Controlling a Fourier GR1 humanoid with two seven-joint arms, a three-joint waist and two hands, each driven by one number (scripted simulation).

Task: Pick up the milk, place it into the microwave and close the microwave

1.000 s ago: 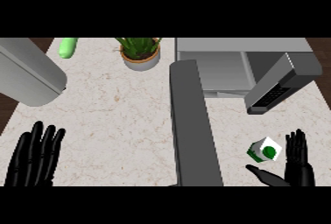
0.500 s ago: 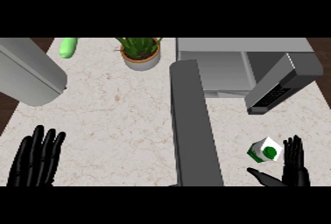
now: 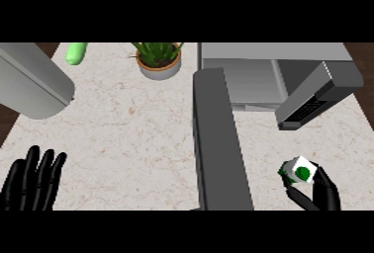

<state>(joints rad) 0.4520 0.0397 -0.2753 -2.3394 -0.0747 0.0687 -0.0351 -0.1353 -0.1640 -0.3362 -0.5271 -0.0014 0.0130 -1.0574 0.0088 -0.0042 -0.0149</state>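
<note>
My right hand (image 3: 323, 193) has its thumb and fingers curled round the milk carton (image 3: 300, 171) at the worktop's (image 3: 131, 123) near right; my left hand (image 3: 33, 182) rests open, lower left.

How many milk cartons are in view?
1. The milk carton is lower right on the counter, beside the microwave door, held by the right hand. The door could hide another.
</note>
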